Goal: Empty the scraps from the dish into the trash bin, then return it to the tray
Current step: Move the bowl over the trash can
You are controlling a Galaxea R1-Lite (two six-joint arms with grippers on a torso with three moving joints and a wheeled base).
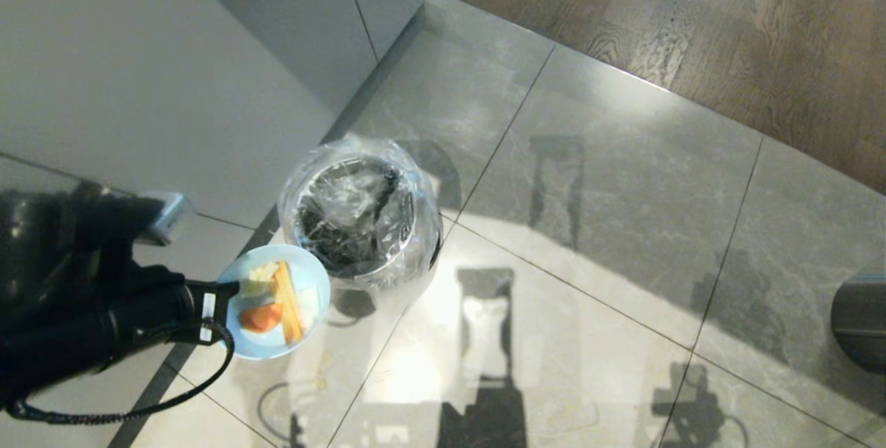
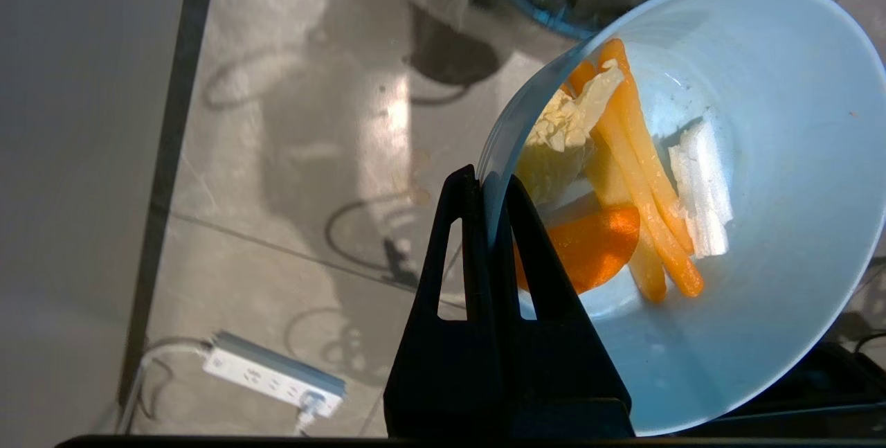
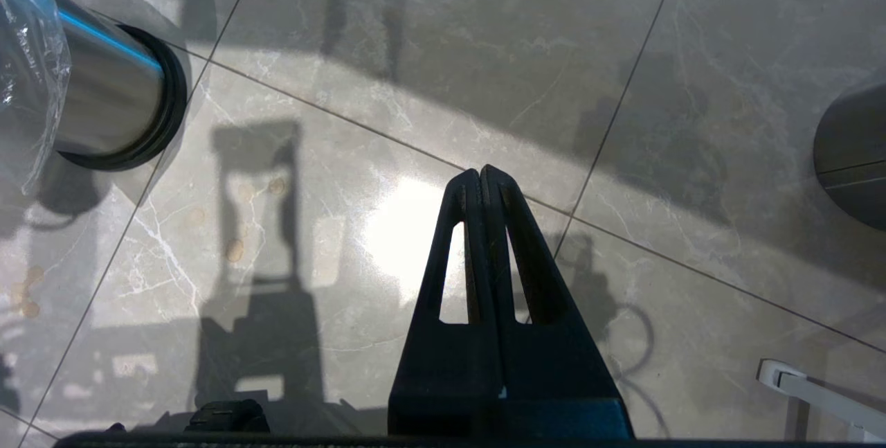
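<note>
Pale blue dish (image 1: 277, 301), orange and yellowish-white scraps (image 1: 273, 299).
Black left gripper (image 2: 490, 181); steel-grey trash bin (image 1: 360, 216) with clear crinkled liner; grey marbled floor tiles (image 1: 588, 178); brown wood-grain boards (image 1: 727, 32).

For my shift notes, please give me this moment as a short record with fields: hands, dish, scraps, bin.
left hand: shut on the dish rim, beside the bin
right hand: shut, holds nothing, over the floor
dish: held above the floor, not yet over the bin
scraps: inside the dish
trash bin: upright, bag lining its rim
</note>
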